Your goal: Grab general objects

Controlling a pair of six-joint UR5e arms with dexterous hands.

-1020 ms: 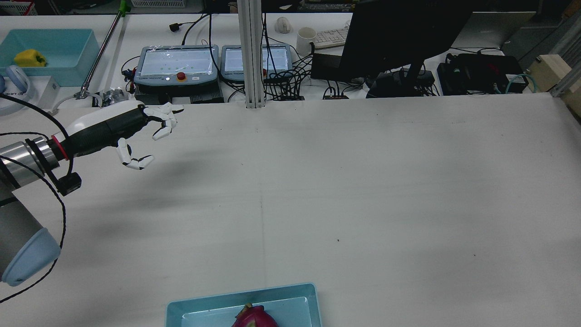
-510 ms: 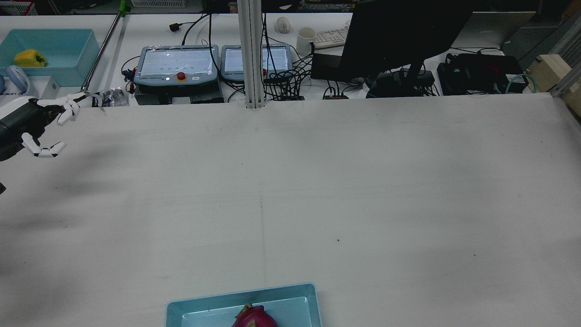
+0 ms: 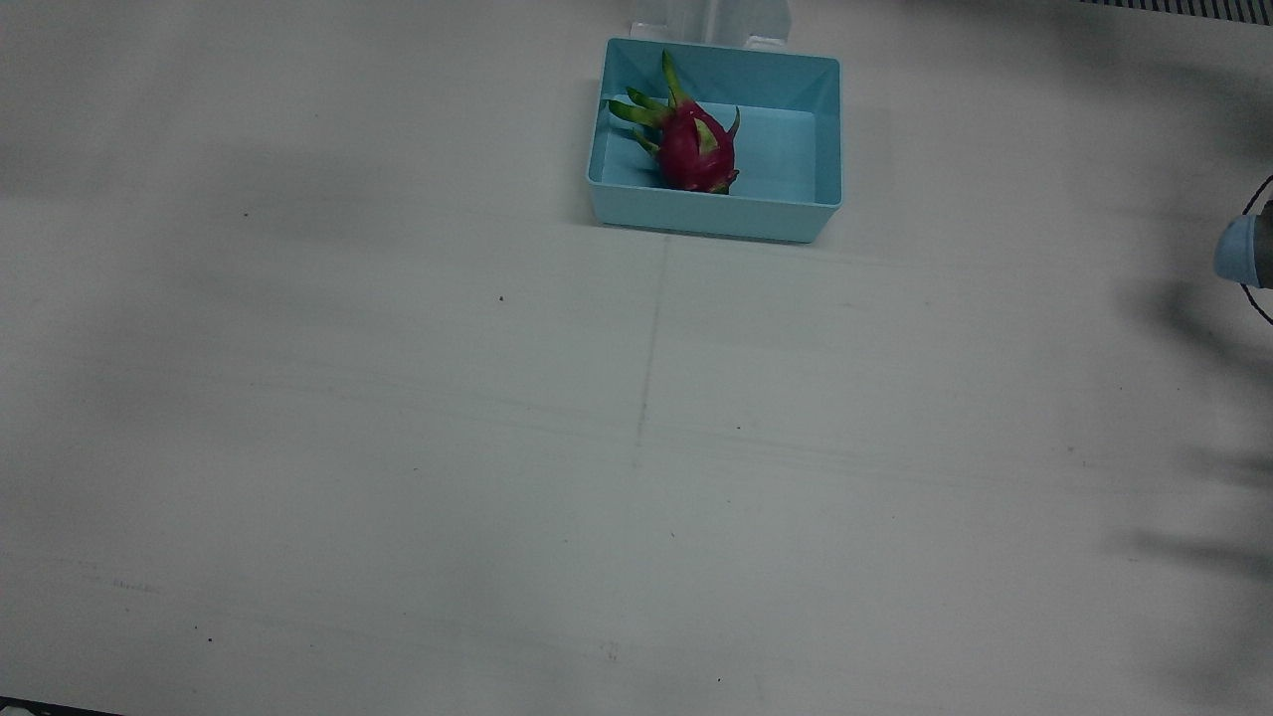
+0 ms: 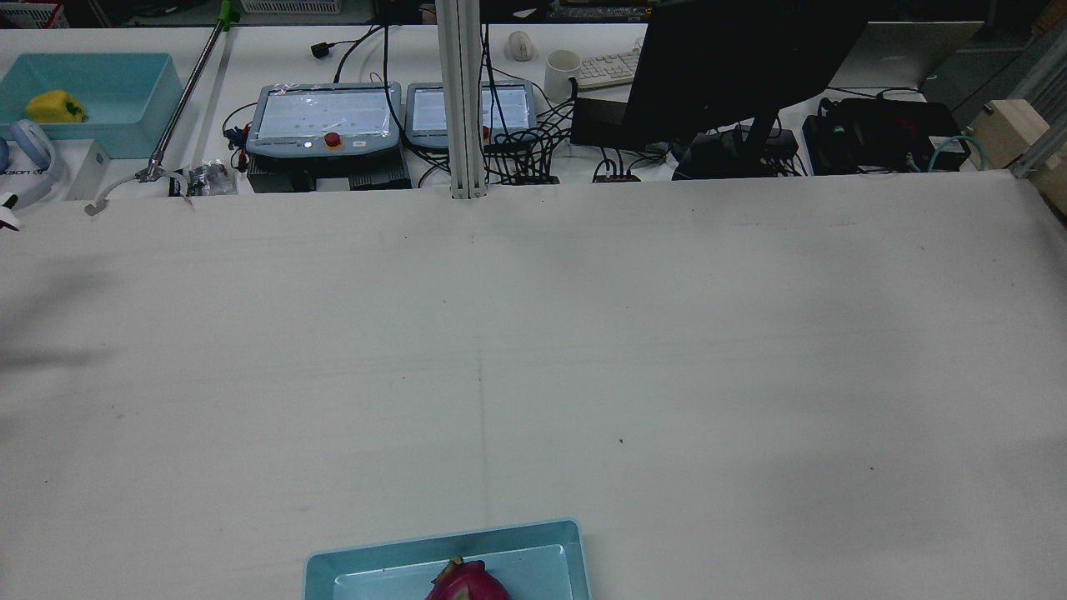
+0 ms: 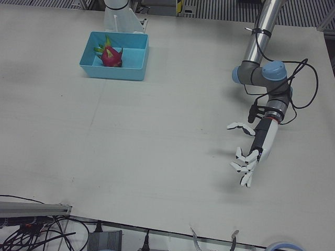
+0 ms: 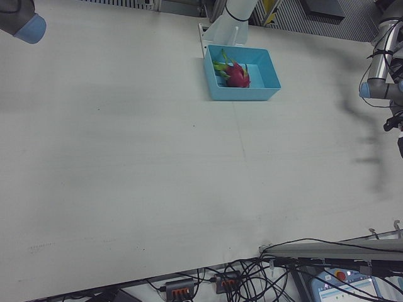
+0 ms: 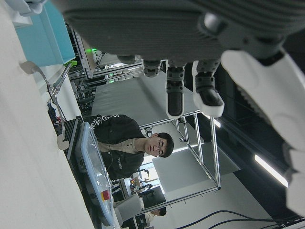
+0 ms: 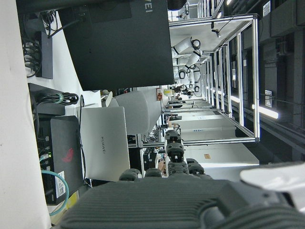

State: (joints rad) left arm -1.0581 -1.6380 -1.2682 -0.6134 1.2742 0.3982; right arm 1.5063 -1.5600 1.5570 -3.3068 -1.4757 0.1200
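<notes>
Dragon fruit (image 5: pixel 110 56) lies in the blue bin (image 5: pixel 131 71), upper left of the left-front view, leafy end pointing up-left. The left hand (image 5: pixel 248 157) hangs lower right, fingers spread and empty, well apart from it. The right hand's (image 8: pixel 190 198) fingers are open.

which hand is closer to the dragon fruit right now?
Cannot tell. Left hand hovers open, far across the table from the dragon fruit in its bin; right hand's position isn't shown.

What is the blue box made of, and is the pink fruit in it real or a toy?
The blue box looks like smooth moulded plastic: even colour, thin rims, soft sheen. The pink fruit, a dragon fruit with green leafy tips, could be real or a plastic model; these views are too distant to tell.
</notes>
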